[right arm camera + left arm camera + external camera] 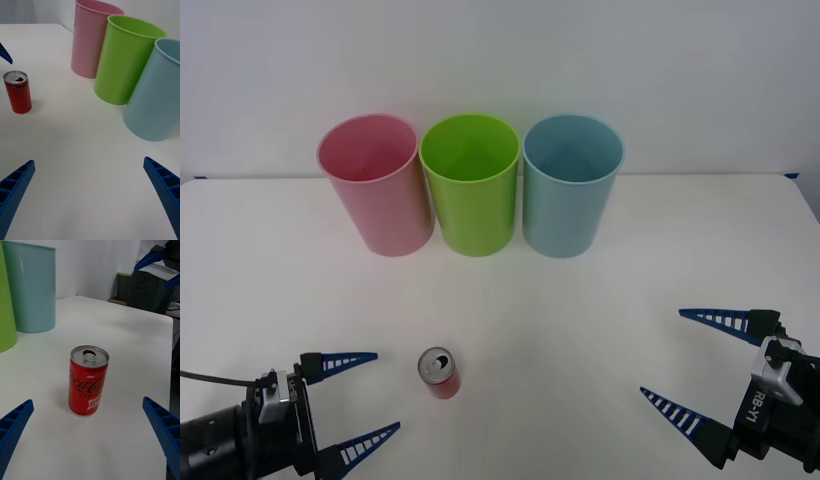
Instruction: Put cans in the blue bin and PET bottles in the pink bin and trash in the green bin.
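A small red can with a silver top stands upright on the white table near its front. My left gripper is open just left of the can, fingers pointing at it with a gap between. My right gripper is open at the front right, well away from the can. At the back stand the pink bin, the green bin and the blue bin in a row, left to right. No PET bottles or trash are in view.
The white table spreads wide between the bins and both grippers. A plain wall rises behind the bins. In the left wrist view, dark furniture stands beyond the table's far edge.
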Action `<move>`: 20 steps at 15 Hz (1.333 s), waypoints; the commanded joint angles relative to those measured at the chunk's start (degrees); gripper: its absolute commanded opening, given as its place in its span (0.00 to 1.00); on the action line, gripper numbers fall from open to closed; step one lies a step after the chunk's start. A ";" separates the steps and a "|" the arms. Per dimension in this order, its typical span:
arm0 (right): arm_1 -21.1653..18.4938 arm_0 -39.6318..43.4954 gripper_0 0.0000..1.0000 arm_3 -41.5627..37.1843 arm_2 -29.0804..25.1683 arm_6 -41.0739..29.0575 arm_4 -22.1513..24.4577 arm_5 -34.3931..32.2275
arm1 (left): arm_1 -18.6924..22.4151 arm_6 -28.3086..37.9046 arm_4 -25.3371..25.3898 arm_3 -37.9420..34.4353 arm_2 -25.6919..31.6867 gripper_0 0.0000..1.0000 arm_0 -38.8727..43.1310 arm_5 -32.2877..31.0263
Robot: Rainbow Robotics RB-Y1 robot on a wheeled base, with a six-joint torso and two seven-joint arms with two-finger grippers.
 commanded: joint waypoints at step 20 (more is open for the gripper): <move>0.00 0.00 1.00 0.00 0.00 0.00 0.00 0.00 | -11.25 -1.84 -9.83 9.04 -7.88 1.00 -12.68 10.14</move>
